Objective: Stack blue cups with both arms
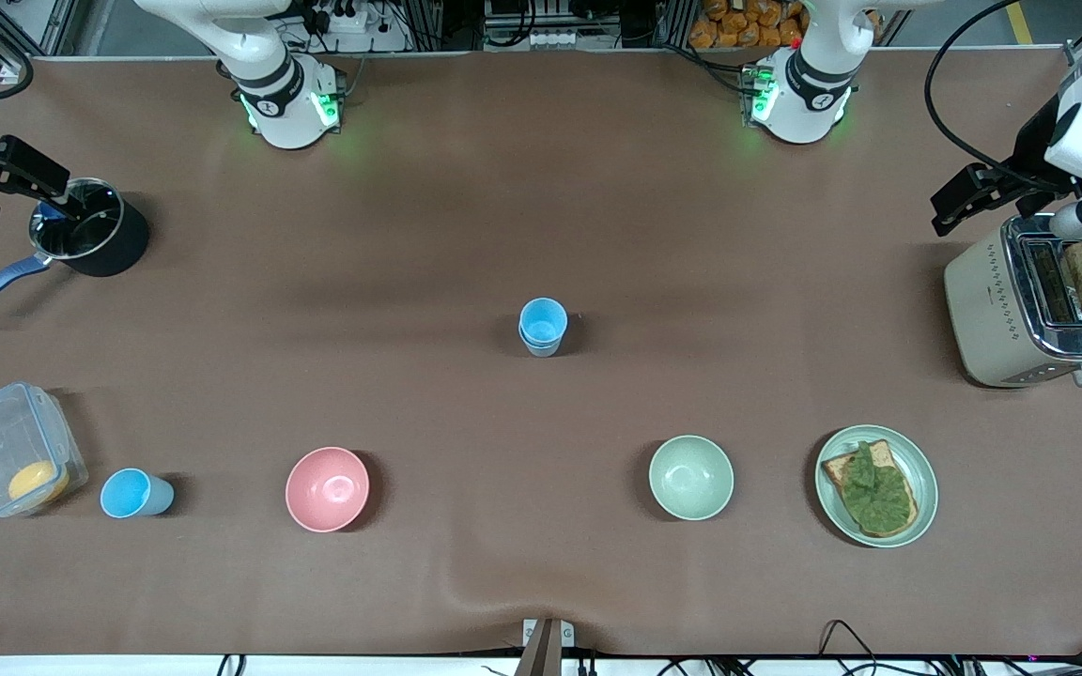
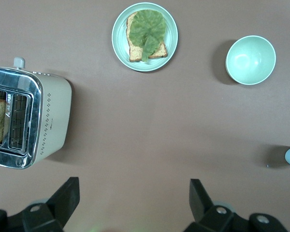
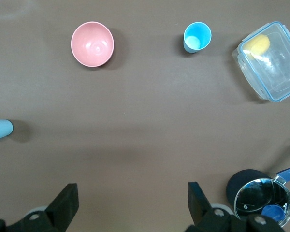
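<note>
1. Light-blue plastic defines the stacked cups (image 1: 542,326): two tapered, handleless tumblers, one nested inside the other, upright at mid-tabletop between the two arm bases and the bowls.
2. Single blue cup (image 1: 134,494): same form, standing alone toward the right arm's end, just beside the clear container (image 1: 15,450) holding a yellow item, and nearer the front camera than the stack.
3. Bowls: pink bowl (image 1: 327,488) and pale green bowl (image 1: 690,477), well apart, both nearer the front camera than the stack.
4. Left end effector (image 2: 134,203): fingers spread wide, empty, over the toaster (image 1: 1034,305) with its bread slice; a plate (image 1: 917,460) of toast topped with a green leaf lies nearby.
5. Right end effector (image 3: 133,203): fingers spread wide, empty, over the black saucepan (image 1: 90,239).
6. Tabletop (image 1: 541,188): brown, matte covering; cables and equipment line its edges.
</note>
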`<state>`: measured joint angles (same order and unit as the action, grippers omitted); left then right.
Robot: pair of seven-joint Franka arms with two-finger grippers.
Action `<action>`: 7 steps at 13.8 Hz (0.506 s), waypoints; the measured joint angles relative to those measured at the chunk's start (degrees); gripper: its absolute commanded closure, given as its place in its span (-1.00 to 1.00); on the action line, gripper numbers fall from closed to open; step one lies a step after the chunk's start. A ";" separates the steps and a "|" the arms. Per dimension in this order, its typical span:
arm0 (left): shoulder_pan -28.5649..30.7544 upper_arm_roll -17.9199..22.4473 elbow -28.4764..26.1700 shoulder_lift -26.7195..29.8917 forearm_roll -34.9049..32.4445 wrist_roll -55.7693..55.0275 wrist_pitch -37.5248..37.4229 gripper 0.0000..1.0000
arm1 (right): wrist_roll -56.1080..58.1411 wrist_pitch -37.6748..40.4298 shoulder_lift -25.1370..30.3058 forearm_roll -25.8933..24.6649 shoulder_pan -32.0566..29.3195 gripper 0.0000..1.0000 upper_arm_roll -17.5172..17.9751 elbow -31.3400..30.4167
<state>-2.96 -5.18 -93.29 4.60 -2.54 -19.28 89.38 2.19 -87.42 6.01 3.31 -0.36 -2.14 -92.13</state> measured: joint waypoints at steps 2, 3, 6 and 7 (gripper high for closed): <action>-0.01 -0.01 0.00 -0.02 0.00 0.00 0.00 -1.00 | 0.16 1.42 0.01 -0.01 -0.23 -1.00 -0.25 0.10; -0.02 -0.01 0.05 -0.03 0.00 0.00 0.00 -1.00 | 0.23 3.01 0.03 -0.01 -0.34 -1.00 -0.51 0.23; -0.01 -0.01 0.25 -0.03 0.00 0.00 0.00 -1.00 | 0.67 5.61 0.12 -0.01 -0.57 -1.00 -0.96 1.10; -0.01 -0.01 0.25 -0.03 0.00 0.00 0.00 -1.00 | 0.70 6.07 0.13 -0.01 -0.57 -1.00 -0.95 1.42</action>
<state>-2.96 -5.19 -93.04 4.57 -2.54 -19.28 89.38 2.88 -81.35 6.14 3.30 -0.93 -3.08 -90.70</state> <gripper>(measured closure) 0.000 0.000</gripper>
